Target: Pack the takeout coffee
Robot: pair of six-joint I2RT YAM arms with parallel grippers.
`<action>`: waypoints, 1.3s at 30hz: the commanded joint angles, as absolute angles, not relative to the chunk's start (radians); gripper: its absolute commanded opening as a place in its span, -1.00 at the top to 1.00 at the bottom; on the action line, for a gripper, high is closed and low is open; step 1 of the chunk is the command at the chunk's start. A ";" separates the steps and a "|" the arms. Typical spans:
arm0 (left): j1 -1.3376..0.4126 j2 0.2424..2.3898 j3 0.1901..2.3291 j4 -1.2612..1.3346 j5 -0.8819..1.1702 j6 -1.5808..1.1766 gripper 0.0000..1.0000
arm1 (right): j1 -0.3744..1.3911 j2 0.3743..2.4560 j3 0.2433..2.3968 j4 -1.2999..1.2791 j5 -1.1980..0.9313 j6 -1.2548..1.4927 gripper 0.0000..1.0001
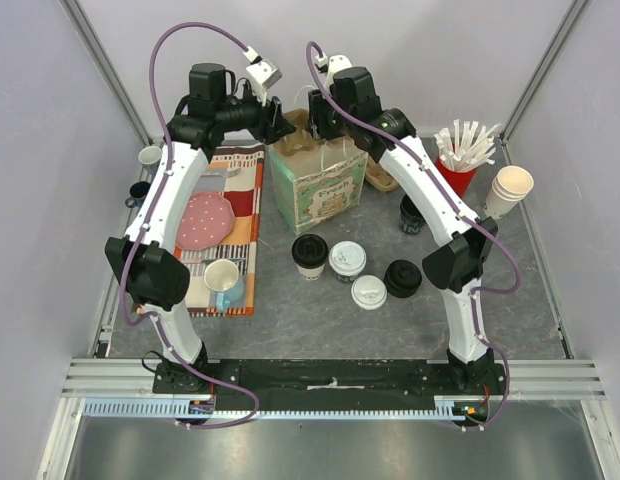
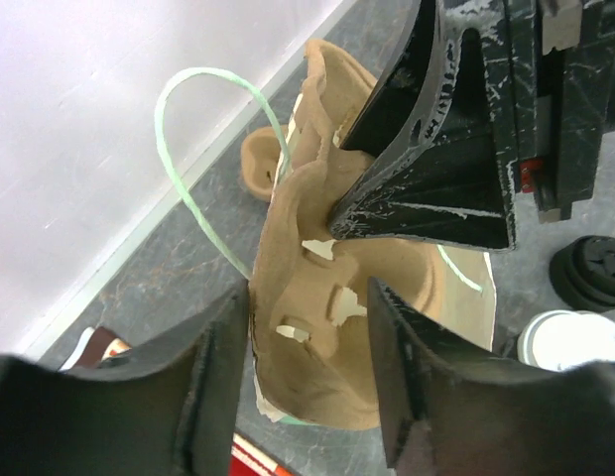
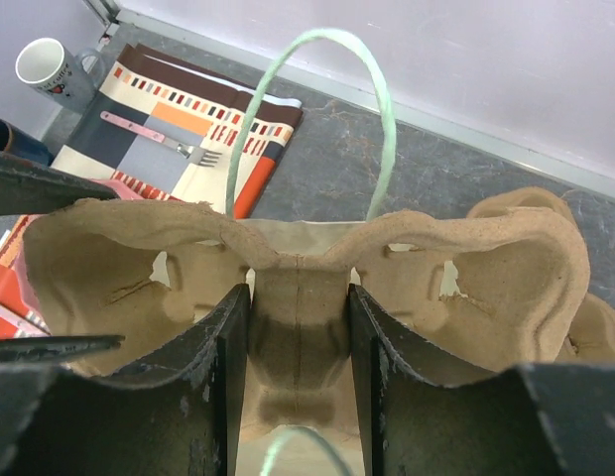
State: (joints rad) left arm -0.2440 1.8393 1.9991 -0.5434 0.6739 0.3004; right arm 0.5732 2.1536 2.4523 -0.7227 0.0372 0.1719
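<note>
At the printed paper bag (image 1: 320, 190), our right claw (image 3: 298, 297) pinched the brown moulded-pulp carrier (image 3: 486, 248); left claw (image 2: 307, 297) spread. A white-lidded dark paper coffee cup (image 1: 347, 258) sat base-side on the tabletop (image 1: 290, 320), likely nearer our right arm.

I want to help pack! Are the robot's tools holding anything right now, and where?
The right tool pinches the cardboard cup tray by its middle ridge. The left tool stands open around the tray's edge, not gripping.
</note>
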 commanded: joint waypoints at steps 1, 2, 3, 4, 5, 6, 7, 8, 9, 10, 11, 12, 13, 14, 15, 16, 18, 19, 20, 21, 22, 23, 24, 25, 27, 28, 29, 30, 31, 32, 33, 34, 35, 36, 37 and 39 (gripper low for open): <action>-0.252 1.804 2.042 -0.537 0.756 0.287 -0.25 | 0.563 2.068 2.401 -0.641 0.055 0.213 1.00; -0.247 1.798 2.040 -0.537 0.768 0.281 -0.28 | 0.557 2.066 2.390 -0.641 0.046 0.219 1.00; -0.245 1.793 2.040 -0.535 0.775 0.250 -0.32 | 0.554 2.063 2.388 -0.641 0.045 0.230 1.00; -0.242 1.789 2.049 -0.537 0.794 0.230 -0.35 | 0.549 2.063 2.390 -0.638 0.038 0.248 1.00; -0.232 1.773 2.055 -0.538 0.816 0.215 -0.35 | 0.543 2.063 2.399 -0.632 0.037 0.258 1.00; -0.227 1.763 2.057 -0.540 0.837 0.195 -0.35 | 0.542 2.059 2.404 -0.627 0.038 0.265 1.00; -0.222 1.749 2.054 -0.554 0.889 0.195 -0.23 | 0.540 2.057 2.407 -0.621 0.037 0.268 1.00; -0.222 1.714 2.043 -0.561 0.909 0.195 -0.11 | 0.535 2.054 2.407 -0.609 0.038 0.281 1.00; -0.222 1.698 2.027 -0.561 0.945 0.164 0.03 | 0.534 2.048 2.407 -0.604 0.040 0.287 1.00; -0.222 1.677 1.976 -0.558 0.965 0.143 0.29 | 0.532 2.045 2.405 -0.600 0.040 0.294 1.00; -0.222 1.660 1.948 -0.558 0.995 0.127 0.33 | 0.528 2.043 2.405 -0.595 0.040 0.308 1.00; -0.224 1.623 1.918 -0.561 1.041 0.127 0.35 | 0.526 2.042 2.405 -0.594 0.040 0.314 1.00; -0.224 1.605 1.860 -0.555 1.043 0.133 0.33 | 0.525 2.040 2.404 -0.592 0.040 0.321 1.00; -0.229 1.591 1.835 -0.555 1.040 0.146 0.29 | 0.523 2.040 2.402 -0.592 0.038 0.324 1.00; -0.230 1.573 1.813 -0.563 1.020 0.190 0.24 | 0.523 2.040 2.402 -0.591 0.038 0.330 1.00; -0.233 1.572 1.796 -0.578 0.997 0.222 0.16 | 0.525 2.040 2.401 -0.588 0.037 0.330 1.00; -0.247 1.583 1.805 -0.653 0.964 0.311 0.09 | 0.523 2.045 2.399 -0.587 0.043 0.345 1.00; -0.255 1.592 1.824 -0.670 0.959 0.328 0.00 | 0.523 2.048 2.405 -0.586 0.051 0.354 1.00; -0.258 1.592 1.827 -0.682 0.959 0.343 -0.06 | 0.520 2.051 2.407 -0.584 0.052 0.360 1.00; -0.262 1.589 1.821 -0.686 0.947 0.363 -0.14 | 0.520 2.052 2.410 -0.583 0.052 0.364 1.00; -0.290 1.588 1.815 -0.699 0.922 0.397 -0.19 | 0.520 2.052 2.411 -0.577 0.052 0.365 1.00; -0.308 1.591 1.810 -0.713 0.893 0.485 -0.22 | 0.520 2.054 2.410 -0.575 0.051 0.364 1.00; -0.331 1.604 1.810 -0.765 0.818 0.535 -0.24 | 0.520 2.056 2.411 -0.574 0.051 0.364 1.00; -0.375 1.636 1.816 -0.790 0.777 0.579 -0.25 | 0.520 2.056 2.411 -0.574 0.048 0.354 1.00; -0.409 1.676 1.851 -0.824 0.682 0.646 -0.25 | 0.520 2.052 2.410 -0.574 0.045 0.350 1.00; -0.423 1.690 1.867 -0.824 0.666 0.647 -0.26 | 0.520 2.051 2.405 -0.574 0.046 0.344 1.00; -0.425 1.718 1.882 -0.822 0.666 0.638 -0.26 | 0.520 2.049 2.404 -0.575 0.048 0.342 1.00; -0.426 1.727 1.908 -0.824 0.663 0.635 -0.29 | 0.520 2.048 2.405 -0.574 0.046 0.341 1.00; -0.431 1.736 1.911 -0.824 0.654 0.635 -0.30 | 0.520 2.048 2.404 -0.574 0.045 0.342 1.00; -0.437 1.743 1.908 -0.824 0.637 0.658 -0.31 | 0.520 2.051 2.405 -0.572 0.034 0.341 1.00; -0.443 1.746 1.893 -0.828 0.603 0.673 -0.32 | 0.520 2.052 2.407 -0.572 0.031 0.339 1.00; -0.445 1.749 1.884 -0.828 0.588 0.698 -0.32 | 0.520 2.054 2.408 -0.574 0.026 0.336 1.00; -0.445 1.749 1.866 -0.828 0.565 0.709 -0.32 | 0.522 2.056 2.407 -0.574 0.023 0.339 1.00; -0.446 1.747 1.855 -0.828 0.551 0.719 -0.33 | 0.520 2.056 2.405 -0.577 0.025 0.337 1.00; -0.446 1.746 1.845 -0.828 0.540 0.747 -0.32 | 0.520 2.056 2.405 -0.581 0.025 0.336 1.00; -0.448 1.736 1.818 -0.828 0.512 0.773 -0.31 | 0.520 2.057 2.407 -0.594 0.017 0.336 1.00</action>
